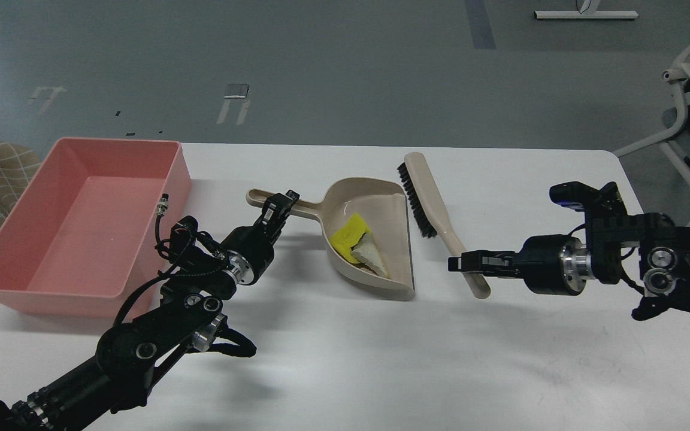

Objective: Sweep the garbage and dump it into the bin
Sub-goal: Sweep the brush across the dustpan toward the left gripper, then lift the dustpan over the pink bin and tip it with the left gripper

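**A:** Since the left pincer (278, 206) sits on the dustpan (369, 239) handle at centre-left of the frame, is it actually clamped?

**B:** Its fingers look closed around the handle, so I'd say yes. The right pincer (462, 263), at centre-right, sits at the tip of the brush (435, 215) handle; it is closed on it.

**A:** What could go wrong?

**B:** The grip is far out on a long handle. If the pan rolls or tips toward its open lip on the way over, the scraps could slide off onto the bench (351, 359).

**A:** Where are they?

**B:** Both inside the pan, right of the left pincer: the yellow chunk (348, 233) touching the pale strip (372, 252), which lies near the lip. The pink bin (75, 221) stands at the left of the frame, beyond the left pincer, with nothing visible in it.
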You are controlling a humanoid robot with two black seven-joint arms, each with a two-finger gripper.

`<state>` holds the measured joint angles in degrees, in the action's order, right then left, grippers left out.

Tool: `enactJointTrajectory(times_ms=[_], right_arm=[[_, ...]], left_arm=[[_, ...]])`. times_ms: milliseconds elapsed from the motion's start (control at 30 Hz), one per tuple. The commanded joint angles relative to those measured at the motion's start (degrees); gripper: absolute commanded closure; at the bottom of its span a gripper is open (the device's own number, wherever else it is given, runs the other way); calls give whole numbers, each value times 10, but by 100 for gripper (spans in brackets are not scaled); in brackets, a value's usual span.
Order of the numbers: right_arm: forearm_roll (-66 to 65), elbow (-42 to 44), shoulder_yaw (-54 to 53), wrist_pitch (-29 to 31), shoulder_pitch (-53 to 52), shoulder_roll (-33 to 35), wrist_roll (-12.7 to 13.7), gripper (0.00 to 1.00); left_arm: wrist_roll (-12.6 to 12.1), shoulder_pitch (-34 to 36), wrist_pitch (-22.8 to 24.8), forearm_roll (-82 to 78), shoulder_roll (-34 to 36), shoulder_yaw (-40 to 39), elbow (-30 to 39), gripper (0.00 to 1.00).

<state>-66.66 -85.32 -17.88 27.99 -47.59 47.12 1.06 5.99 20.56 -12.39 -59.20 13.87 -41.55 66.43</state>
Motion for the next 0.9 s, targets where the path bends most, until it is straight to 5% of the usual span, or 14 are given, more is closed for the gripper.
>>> enactJointTrajectory(times_ms=[0, 134, 367, 668, 868], right_arm=[[1, -20, -8, 0, 7, 68, 0, 100], [16, -39, -8, -3, 50, 132, -16, 100], [15, -46, -8, -27, 102, 148, -26, 100], [16, -58, -8, -35, 108, 146, -27, 100], [16, -58, -8, -36, 108, 147, -27, 100]], left_arm=[[6, 0, 1, 49, 5, -2, 12, 100], [6, 3, 2, 94, 24, -13, 45, 100], [3, 3, 5, 146, 61, -47, 93, 100], [2, -3, 32, 223, 198, -128, 134, 100], [5, -59, 101, 281, 306, -233, 135, 100]])
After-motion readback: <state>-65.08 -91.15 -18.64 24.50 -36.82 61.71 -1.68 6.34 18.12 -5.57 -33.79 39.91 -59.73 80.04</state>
